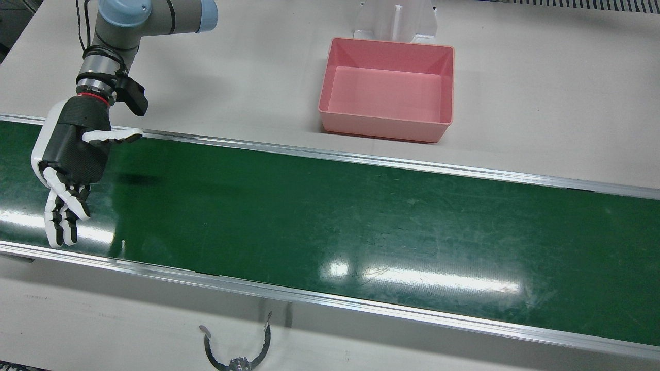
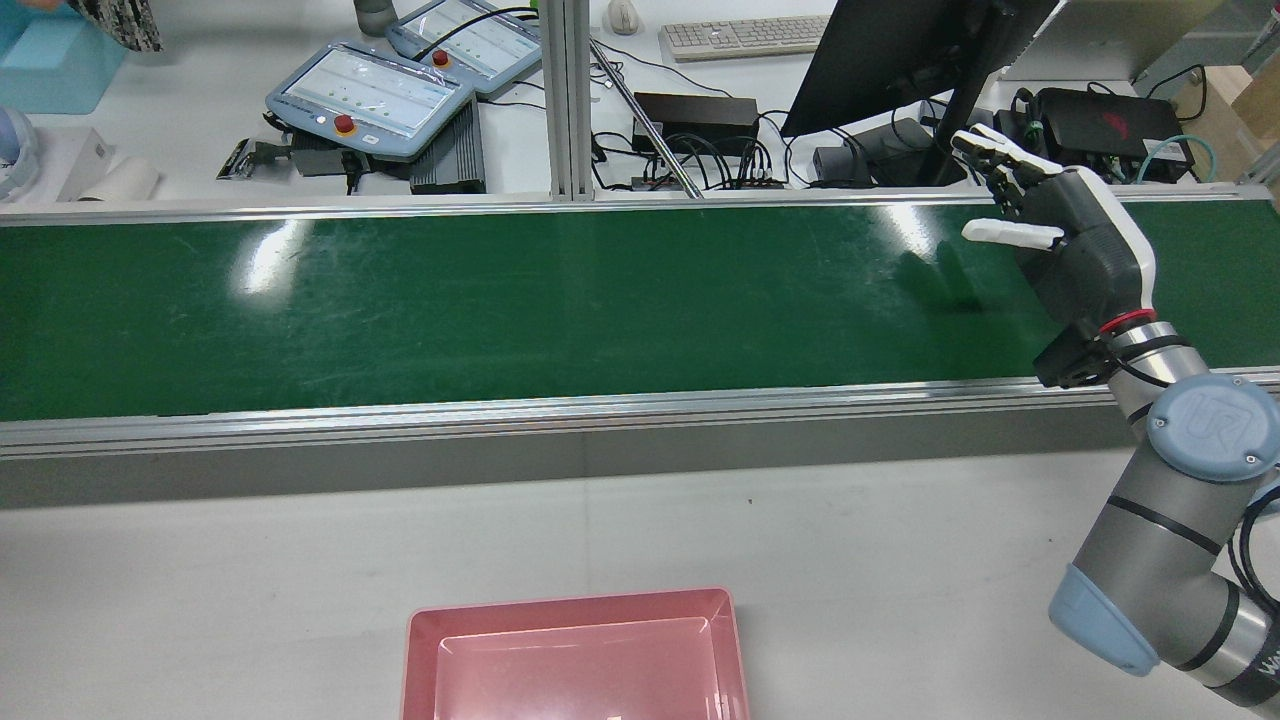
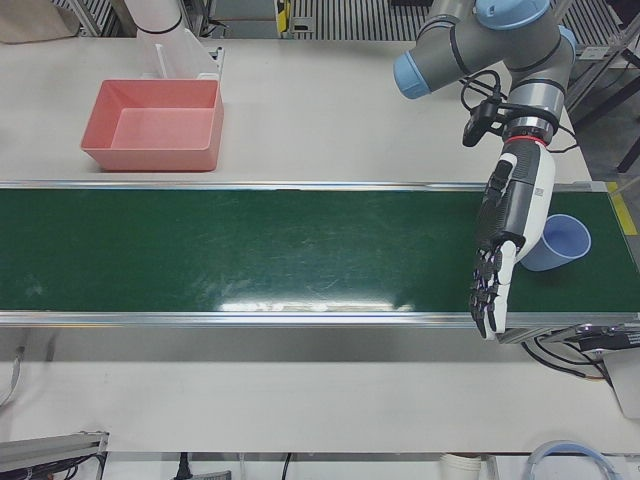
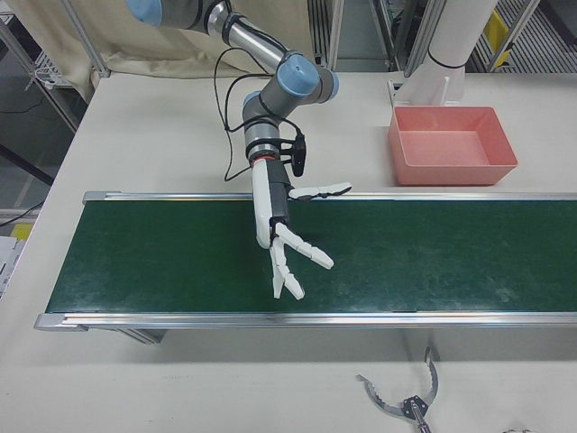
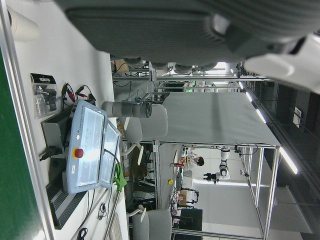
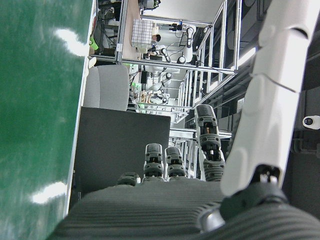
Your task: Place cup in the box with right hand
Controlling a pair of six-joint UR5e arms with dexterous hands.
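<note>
A light blue cup (image 3: 567,243) stands on the green belt (image 1: 361,216) at its far end, seen only in the left-front view. My left hand (image 3: 502,250) hangs just in front of the cup, open, fingers stretched towards the belt's near rail. The cup is empty-looking and untouched. My right hand (image 1: 72,149) (image 2: 1080,250) (image 4: 281,230) hovers open over the opposite end of the belt, fingers spread, holding nothing. The pink box (image 1: 384,129) (image 2: 580,670) (image 3: 150,155) (image 4: 451,171) sits empty on the white table beside the belt.
A white stand (image 1: 394,20) rises behind the box. Aluminium rails (image 1: 361,159) edge the belt. A metal claw-shaped part (image 1: 237,355) lies on the near table. Teach pendants (image 2: 370,100) and a monitor (image 2: 900,50) lie beyond the belt.
</note>
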